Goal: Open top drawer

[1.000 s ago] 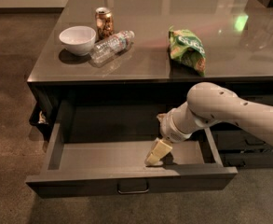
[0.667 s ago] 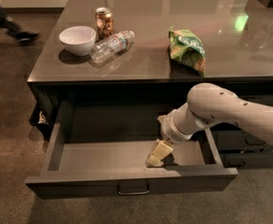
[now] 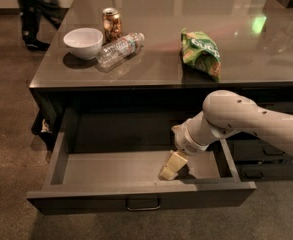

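The top drawer point(image 3: 111, 196) is a wide dark grey drawer, pulled far out from under the counter. Its paler grey inside shows, and a small loop handle point(image 3: 143, 204) sits at the centre of its front. My white arm reaches in from the right. My gripper point(image 3: 170, 167) points down inside the drawer, right of centre, its pale fingertips close to the drawer floor just behind the front panel. Nothing shows between the fingers.
The grey counter point(image 3: 236, 64) above carries a white bowl point(image 3: 83, 42), a can point(image 3: 111, 24), a lying plastic bottle point(image 3: 119, 48) and a green chip bag point(image 3: 202, 52). Slimmer drawers point(image 3: 266, 159) are at the right. A person point(image 3: 38, 11) stands at the far left.
The arm, gripper and drawer have stayed in place. The person at the far left has walked right, toward the counter's far left corner.
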Motion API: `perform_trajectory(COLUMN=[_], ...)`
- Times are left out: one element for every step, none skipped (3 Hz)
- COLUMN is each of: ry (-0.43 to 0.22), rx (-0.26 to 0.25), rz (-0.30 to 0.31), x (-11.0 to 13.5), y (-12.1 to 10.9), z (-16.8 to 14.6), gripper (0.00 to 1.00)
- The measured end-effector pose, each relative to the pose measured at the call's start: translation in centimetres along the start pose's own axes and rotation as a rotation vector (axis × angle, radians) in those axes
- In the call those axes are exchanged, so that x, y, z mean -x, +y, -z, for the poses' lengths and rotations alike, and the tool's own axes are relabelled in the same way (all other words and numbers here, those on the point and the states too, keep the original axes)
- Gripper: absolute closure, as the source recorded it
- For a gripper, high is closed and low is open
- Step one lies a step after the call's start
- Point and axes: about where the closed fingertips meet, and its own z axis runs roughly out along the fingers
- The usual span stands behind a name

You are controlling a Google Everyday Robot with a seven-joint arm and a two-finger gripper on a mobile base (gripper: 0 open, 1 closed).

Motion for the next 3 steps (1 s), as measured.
perform_trajectory(ry=[-0.023,-0.05,-0.074], rx=[-0.031,-0.057,-0.082], rz=[0.007,0.025,0.044], x=[0.4,1.3,2.2], y=[-0.3,-0.6,-0.8], z=[0.7,1.3,2.0], gripper=[0.0,0.0,0.0])
